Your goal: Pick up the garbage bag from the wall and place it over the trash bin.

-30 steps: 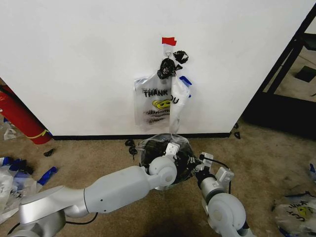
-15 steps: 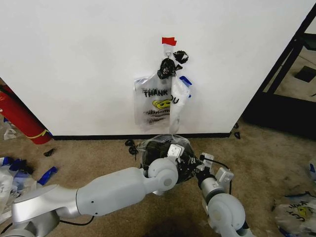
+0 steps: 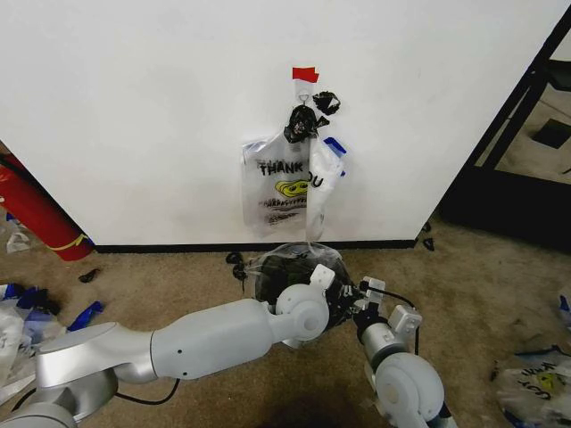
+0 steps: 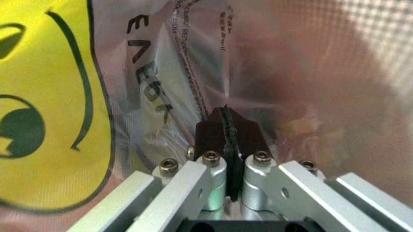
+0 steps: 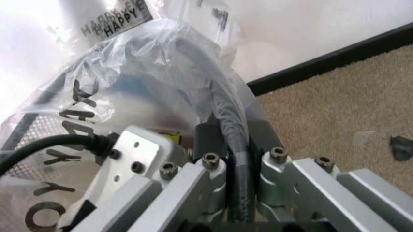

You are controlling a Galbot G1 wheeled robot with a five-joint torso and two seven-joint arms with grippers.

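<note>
Now both my left gripper (image 4: 227, 126) and right gripper (image 5: 235, 140), jaws clamped on the garbage bag (image 3: 268, 263), are draping it over the trash bin (image 3: 290, 272) at twelve o'clock; next calls for seating the film around the rim.

Our arms are smooth light-grey shells with round ball-like joints, and a thin black cable hangs under the left one. Each end effector, left (image 4: 226, 126) and right (image 5: 233, 140), is bare silver aluminium bars held with small hex screws, tipped with dark fingers (image 4: 248, 135). A black cable runs across a silver plate by the right one.
</note>
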